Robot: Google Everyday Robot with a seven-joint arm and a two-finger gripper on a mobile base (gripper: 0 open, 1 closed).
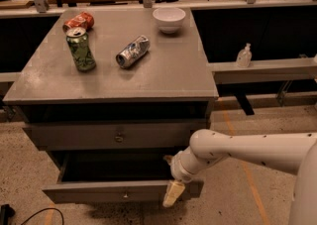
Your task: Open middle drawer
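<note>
The middle drawer (99, 192) is pulled out well past the cabinet body. Its dark inside shows above a flat grey front with a small central knob (126, 195). My gripper (173, 194) hangs at the right end of that front, its cream tip lying over the front's top edge and face. The white arm (247, 152) reaches in from the right. The taller drawer front with the bigger knob (119, 135) sits closed above it.
On the cabinet top (173, 78) stand a green can (81, 49), a lying silver can (132, 51), a lying red can (78, 21) and a white bowl (169, 19). A sanitizer bottle (243, 55) stands on a ledge at the right. A black cable (29, 215) lies on the floor at the left.
</note>
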